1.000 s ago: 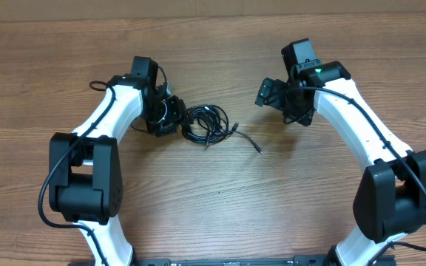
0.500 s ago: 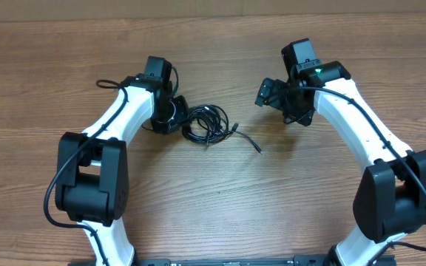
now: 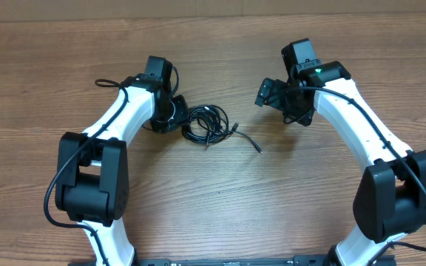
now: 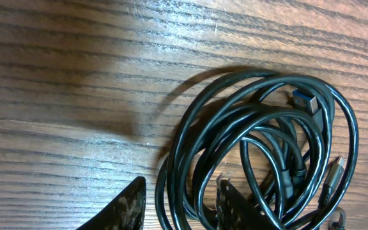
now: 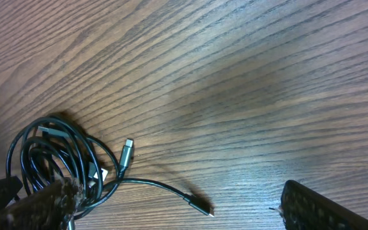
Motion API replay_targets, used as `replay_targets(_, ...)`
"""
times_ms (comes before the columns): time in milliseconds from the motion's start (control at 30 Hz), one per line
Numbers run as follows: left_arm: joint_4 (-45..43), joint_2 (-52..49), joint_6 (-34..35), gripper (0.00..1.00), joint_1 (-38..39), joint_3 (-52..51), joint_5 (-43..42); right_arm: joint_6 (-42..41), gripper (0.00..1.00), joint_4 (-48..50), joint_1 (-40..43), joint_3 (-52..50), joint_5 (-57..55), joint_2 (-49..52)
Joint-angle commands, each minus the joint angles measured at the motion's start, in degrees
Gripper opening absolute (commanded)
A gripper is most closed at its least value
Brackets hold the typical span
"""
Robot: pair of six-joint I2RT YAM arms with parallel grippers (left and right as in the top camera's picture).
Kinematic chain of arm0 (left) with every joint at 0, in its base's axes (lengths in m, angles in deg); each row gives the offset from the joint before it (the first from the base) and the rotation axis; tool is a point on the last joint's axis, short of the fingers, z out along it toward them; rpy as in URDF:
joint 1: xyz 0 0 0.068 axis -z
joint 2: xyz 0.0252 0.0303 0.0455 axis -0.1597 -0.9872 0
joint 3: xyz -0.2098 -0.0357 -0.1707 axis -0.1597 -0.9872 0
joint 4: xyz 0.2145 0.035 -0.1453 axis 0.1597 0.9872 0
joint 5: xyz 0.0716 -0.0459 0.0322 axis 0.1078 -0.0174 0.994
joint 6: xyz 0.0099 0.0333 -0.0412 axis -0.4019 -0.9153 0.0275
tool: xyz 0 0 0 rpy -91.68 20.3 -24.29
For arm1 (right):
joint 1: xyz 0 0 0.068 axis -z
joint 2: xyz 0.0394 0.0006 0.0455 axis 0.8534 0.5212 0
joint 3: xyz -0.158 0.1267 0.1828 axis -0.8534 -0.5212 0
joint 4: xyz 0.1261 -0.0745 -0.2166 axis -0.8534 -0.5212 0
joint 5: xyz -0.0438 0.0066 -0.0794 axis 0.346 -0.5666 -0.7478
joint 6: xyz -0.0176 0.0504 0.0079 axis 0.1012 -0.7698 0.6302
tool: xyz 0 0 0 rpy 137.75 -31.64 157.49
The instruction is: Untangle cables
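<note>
Lying on the wooden worktop (image 3: 220, 199) between the two arms, the cables (image 3: 207, 124) form one coiled black bundle. One loose strand (image 3: 248, 140) trails out to the right side and ends in a small plug (image 5: 200, 207). Left gripper (image 3: 177, 118) sits at the bundle's left edge, its fingers (image 4: 130, 204) straddling several loops; cannot tell whether they pinch. Right gripper (image 3: 266, 92) is well apart from the bundle, its fingers spread wide and holding nothing.
</note>
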Motion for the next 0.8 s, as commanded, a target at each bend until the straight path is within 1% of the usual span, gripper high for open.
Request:
replay_targets(0, 0.1, -0.4, 0.7, 0.36, 0.5, -0.7, 0.7, -0.2, 1.00, 0.3, 0.0, 0.8, 0.1, 0.1)
replay_targets(67, 0.2, -0.5, 0.7, 0.37, 1.3, -0.8, 0.7, -0.2, 1.00, 0.3, 0.0, 0.8, 0.1, 0.1)
replay_targets(100, 0.2, -0.5, 0.7, 0.40, 1.9, -0.8, 0.8, -0.2, 1.00, 0.3, 0.0, 0.8, 0.1, 0.1)
replay_targets(167, 0.2, -0.5, 0.7, 0.40, 2.6, -0.8, 2.1, -0.2, 1.00, 0.3, 0.0, 0.8, 0.1, 0.1)
replay_targets(200, 0.1, -0.5, 0.7, 0.40, 2.8, -0.8, 3.0, -0.2, 1.00, 0.3, 0.0, 0.8, 0.1, 0.1)
replay_targets(267, 0.2, -0.5, 0.7, 0.33, 2.8, -0.8, 3.0, -0.2, 1.00, 0.3, 0.0, 0.8, 0.1, 0.1)
replay_targets(400, 0.5, -0.5, 0.7, 0.33, 2.8, -0.9, 3.3, -0.2, 1.00, 0.3, 0.0, 0.8, 0.1, 0.1)
replay_targets(433, 0.4, -0.5, 0.7, 0.31, 2.8, -0.9, 3.3, -0.2, 1.00, 0.3, 0.0, 0.8, 0.1, 0.1)
replay_targets(467, 0.0, -0.5, 0.7, 0.17, 2.8, -0.9, 3.3, -0.2, 1.00, 0.3, 0.0, 0.8, 0.1, 0.1)
replay_targets(533, -0.4, -0.5, 0.7, 0.04, 2.8, -0.9, 3.3, -0.2, 1.00, 0.3, 0.0, 0.8, 0.1, 0.1)
replay_targets(667, 2.2, 1.7, 0.0, 0.04, 2.0, 1.0, -0.1, -0.2, 1.00, 0.3, 0.0, 0.8, 0.1, 0.1)
replay_targets(700, 3.5, 3.7, -0.1, 0.04, 1.8, 2.6, -1.4, -0.2, 1.00, 0.3, 0.0, 0.8, 0.1, 0.1)
replay_targets(767, 3.7, 9.0, -3.1, 0.04, 1.9, 5.9, -6.1, -0.2, 1.00, 0.3, 0.0, 0.8, 0.1, 0.1)
